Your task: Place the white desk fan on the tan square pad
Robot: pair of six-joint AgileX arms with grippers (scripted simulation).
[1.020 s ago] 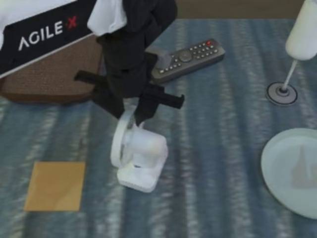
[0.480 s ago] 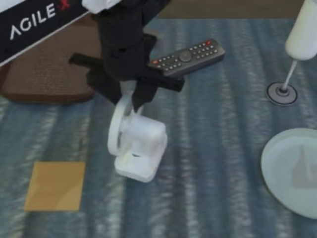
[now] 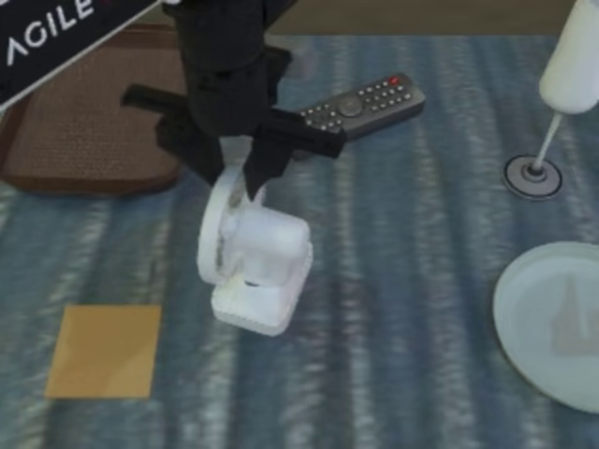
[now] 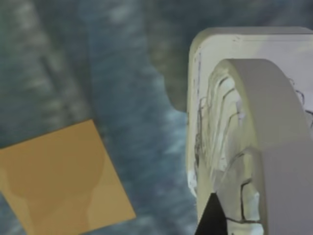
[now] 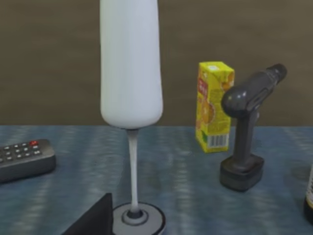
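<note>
Here, the left arm (image 3: 56,37) (lettered "AGILE") reaches down from the top left; the left gripper (image 3: 236,182) clenches the ring of the white desk fan (image 3: 253,271), right of the tan square pad (image 3: 103,350).

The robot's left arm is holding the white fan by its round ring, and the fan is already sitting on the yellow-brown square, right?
Not quite. The left gripper does hold the white desk fan by its ring, but the fan isn't on the tan square pad yet. The top view shows the pad bare, off to the fan's left, with blue cloth between them.
</note>
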